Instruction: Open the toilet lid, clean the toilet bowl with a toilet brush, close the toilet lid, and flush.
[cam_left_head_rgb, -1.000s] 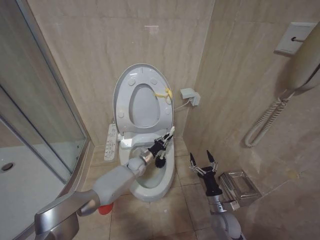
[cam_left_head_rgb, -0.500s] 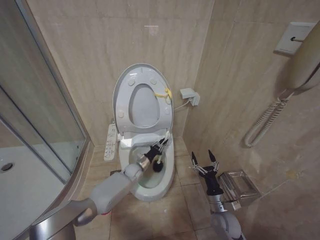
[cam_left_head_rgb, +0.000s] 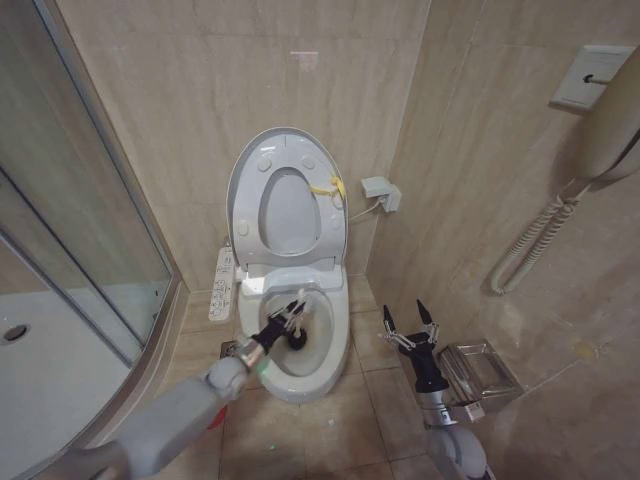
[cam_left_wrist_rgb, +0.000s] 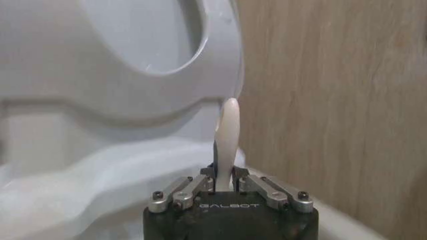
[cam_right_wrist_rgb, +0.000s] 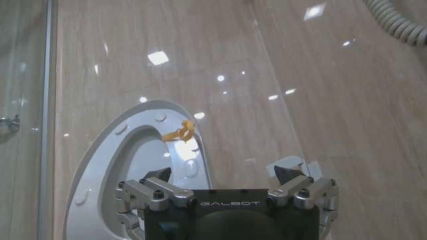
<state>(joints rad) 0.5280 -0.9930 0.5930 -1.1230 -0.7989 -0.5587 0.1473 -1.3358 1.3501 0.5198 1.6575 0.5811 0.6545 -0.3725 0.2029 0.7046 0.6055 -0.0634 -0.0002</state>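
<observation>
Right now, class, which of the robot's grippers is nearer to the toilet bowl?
The left. The left gripper hangs over the toilet bowl, shut on the toilet brush inside it. The right gripper waits open beside the bowl, above the floor.

The word GALBOT in pale letters on the black body of the left gripper (cam_left_wrist_rgb: 224, 186), the same word GALBOT on the black right gripper (cam_right_wrist_rgb: 227, 176)

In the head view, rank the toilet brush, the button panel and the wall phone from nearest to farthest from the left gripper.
From the left gripper:
1. Toilet brush, held in it, head down in the toilet bowl.
2. Button panel, along the bowl's left side.
3. Wall phone, high on the right wall.
</observation>
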